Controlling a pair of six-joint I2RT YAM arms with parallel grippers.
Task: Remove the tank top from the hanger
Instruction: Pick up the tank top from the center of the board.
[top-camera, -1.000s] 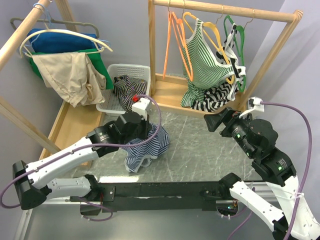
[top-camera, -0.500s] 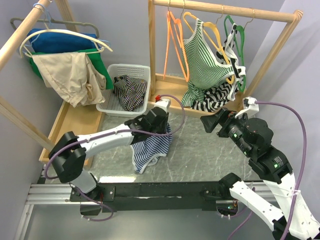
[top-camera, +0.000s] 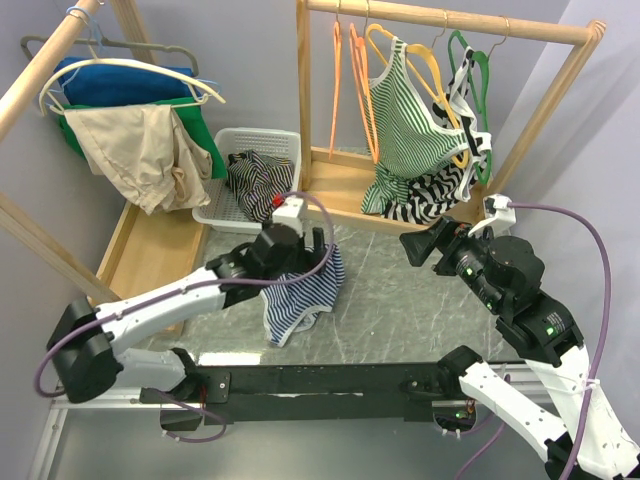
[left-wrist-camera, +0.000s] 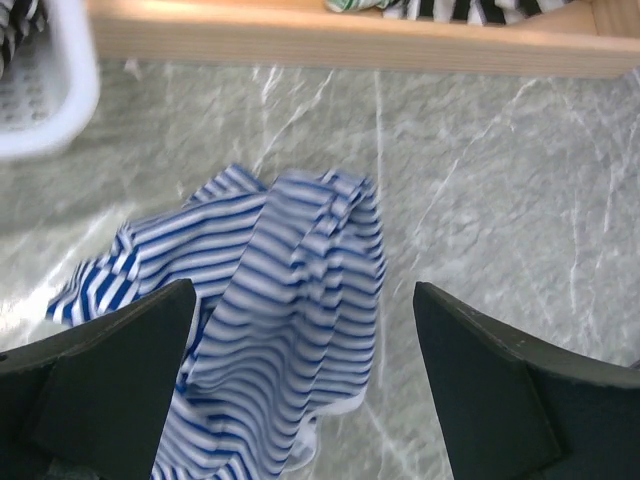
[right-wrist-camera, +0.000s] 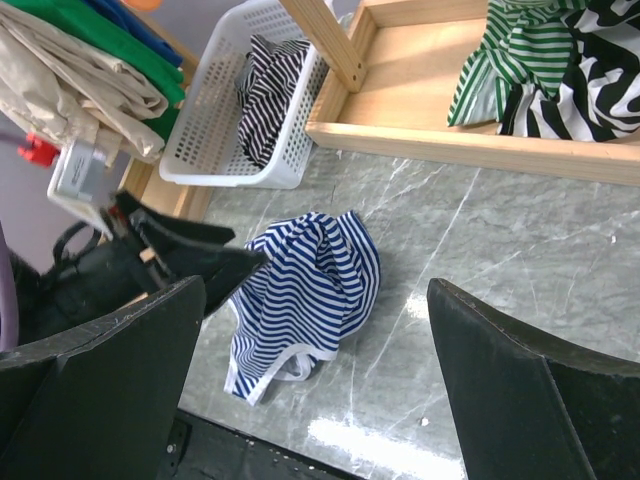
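Observation:
A blue-and-white striped tank top (top-camera: 305, 293) lies crumpled on the marble table, off any hanger. My left gripper (top-camera: 303, 255) hovers just over it, open; in the left wrist view the tank top (left-wrist-camera: 270, 300) lies below the wide jaws of that gripper (left-wrist-camera: 304, 290), touched by neither finger. My right gripper (top-camera: 414, 246) stands open in the air to the right, holding nothing. Its wrist view looks down on the tank top (right-wrist-camera: 310, 280) and the left gripper's fingers (right-wrist-camera: 200, 258) at the cloth's left edge. An empty orange hanger (top-camera: 345, 85) hangs on the back rail.
A green striped top on a yellow hanger (top-camera: 405, 115) and a black-and-white top on a green hanger (top-camera: 470, 120) hang over the rack's wooden base (top-camera: 335, 195). A white basket (top-camera: 222, 210) holds a dark striped garment. Clothes drape over the left rack (top-camera: 135, 130).
My left gripper has opened and let go of the blue striped tank top, which now rests on the table. The left arm shifted over the cloth; the right gripper edged slightly left.

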